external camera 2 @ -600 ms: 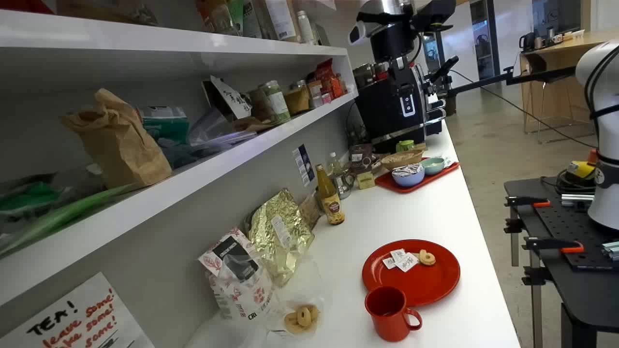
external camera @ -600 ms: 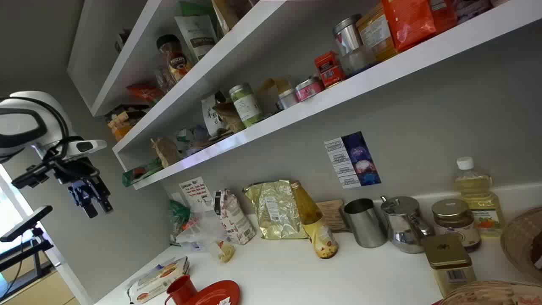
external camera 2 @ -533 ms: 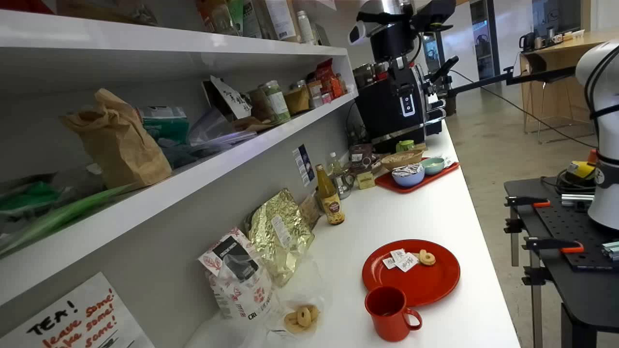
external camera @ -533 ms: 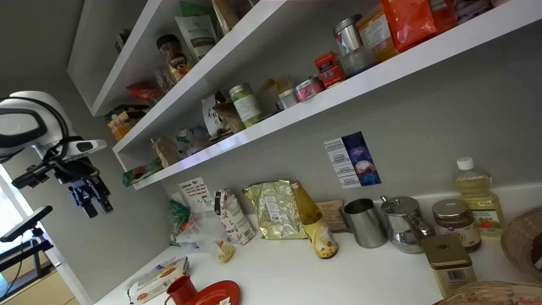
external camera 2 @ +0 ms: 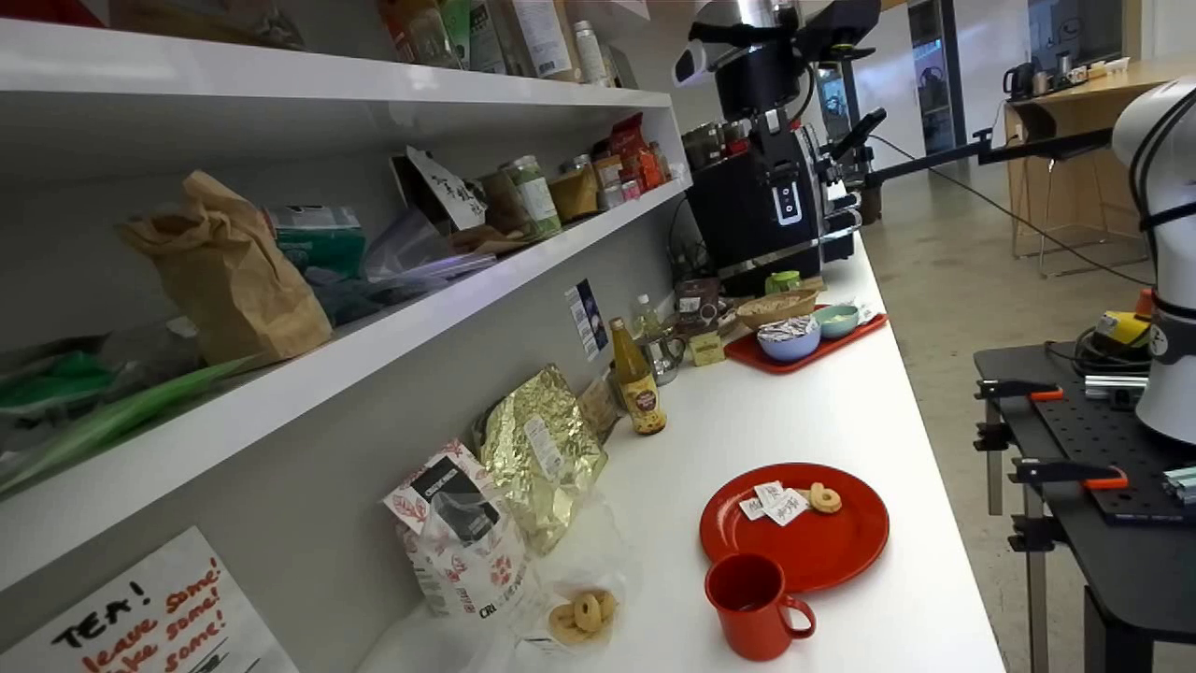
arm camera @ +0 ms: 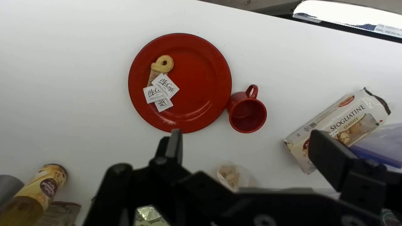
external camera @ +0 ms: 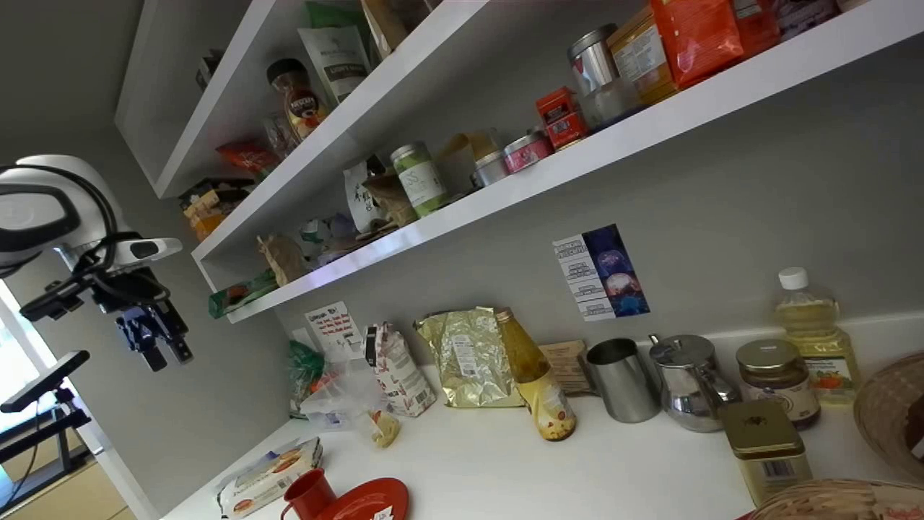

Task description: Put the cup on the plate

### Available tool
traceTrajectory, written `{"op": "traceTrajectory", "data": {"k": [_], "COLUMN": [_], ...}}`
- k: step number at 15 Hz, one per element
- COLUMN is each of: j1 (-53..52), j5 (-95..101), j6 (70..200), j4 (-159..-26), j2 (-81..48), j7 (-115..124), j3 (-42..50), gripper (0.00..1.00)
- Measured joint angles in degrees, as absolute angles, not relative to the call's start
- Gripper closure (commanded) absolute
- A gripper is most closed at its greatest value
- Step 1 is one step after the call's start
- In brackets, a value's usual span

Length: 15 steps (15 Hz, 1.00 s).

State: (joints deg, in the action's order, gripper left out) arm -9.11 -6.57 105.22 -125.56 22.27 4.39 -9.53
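Observation:
The small red cup stands upright on the white counter, its handle to the side. It also shows in the wrist view and at the bottom of an exterior view. The flat red plate lies beside it; in the wrist view the plate has its rim against or very near the cup. It holds paper packets and a ring biscuit on one side. My gripper is open and empty, high above the counter. It hangs in the air in an exterior view.
A biscuit pack and a bag of biscuits lie near the cup. A gold foil bag and a syrup bottle stand along the wall. A white shelf overhangs the counter. A red tray with bowls lies farther along.

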Motion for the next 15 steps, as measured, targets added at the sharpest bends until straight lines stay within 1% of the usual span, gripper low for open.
{"op": "traceTrajectory", "data": {"k": [6, 12, 15], "j1": [-9.1, -9.1, -9.3], "j5": [-6.6, -6.6, -6.4], "j6": [108.0, 121.4, 125.7], "j4": [-125.6, -125.6, -125.4], "j2": [20.1, 12.1, 8.0], "j7": [4.7, 8.3, 9.3], "j3": [-9.6, -10.6, -11.7], "gripper": [0.00, 0.00, 0.00]}}
